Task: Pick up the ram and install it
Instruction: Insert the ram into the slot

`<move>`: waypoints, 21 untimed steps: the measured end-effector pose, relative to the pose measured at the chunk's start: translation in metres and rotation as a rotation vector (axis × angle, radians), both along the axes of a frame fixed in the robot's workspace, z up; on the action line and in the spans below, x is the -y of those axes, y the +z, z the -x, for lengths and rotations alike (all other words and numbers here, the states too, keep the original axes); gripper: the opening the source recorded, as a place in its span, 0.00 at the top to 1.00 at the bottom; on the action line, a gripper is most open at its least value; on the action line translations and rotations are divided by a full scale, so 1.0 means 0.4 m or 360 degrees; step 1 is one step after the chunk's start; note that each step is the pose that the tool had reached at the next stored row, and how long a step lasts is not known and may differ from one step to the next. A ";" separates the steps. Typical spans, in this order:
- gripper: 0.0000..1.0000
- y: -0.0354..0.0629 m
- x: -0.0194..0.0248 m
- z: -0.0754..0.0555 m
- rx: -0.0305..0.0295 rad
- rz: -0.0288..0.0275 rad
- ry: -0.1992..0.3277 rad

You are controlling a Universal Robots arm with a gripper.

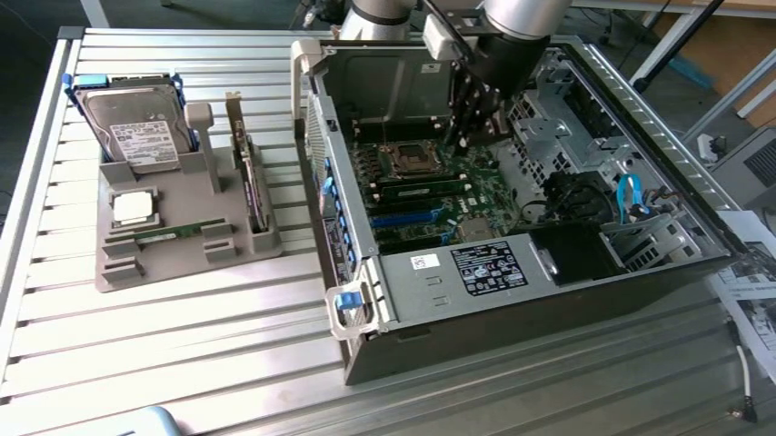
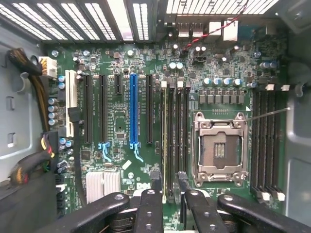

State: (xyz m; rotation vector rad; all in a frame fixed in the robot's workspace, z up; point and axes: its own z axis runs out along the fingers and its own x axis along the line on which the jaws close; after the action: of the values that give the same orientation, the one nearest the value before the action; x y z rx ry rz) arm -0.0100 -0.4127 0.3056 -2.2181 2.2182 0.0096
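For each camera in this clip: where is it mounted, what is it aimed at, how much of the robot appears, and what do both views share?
Exterior view: off the arm, high, angled down at the open computer case and gray parts tray; the arm reaches into the case.
Wrist view: on the wrist, facing straight onto the motherboard; the open gripper shows.
Shared: motherboard and empty processor socket.

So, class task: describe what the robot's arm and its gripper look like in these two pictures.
The arm is a round, silver-grey tube with a darker joint section above the open computer case. Its gripper is black: flat bar-shaped links joined by round pins and screws, ending in narrow dark jaws. A dark cable runs beside the wrist.
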 end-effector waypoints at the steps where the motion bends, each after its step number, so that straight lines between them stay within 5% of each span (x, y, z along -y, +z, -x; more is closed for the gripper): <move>1: 0.75 0.006 0.000 0.000 0.00001 -0.00002 0.0000; 13: 0.75 0.083 0.000 0.000 0.00000 0.00001 0.0000; 21: 0.75 0.087 0.000 0.000 0.00000 0.00001 0.0000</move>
State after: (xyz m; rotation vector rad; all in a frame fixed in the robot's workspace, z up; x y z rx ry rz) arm -0.0100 -0.4127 0.3402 -2.2181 2.2182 0.0096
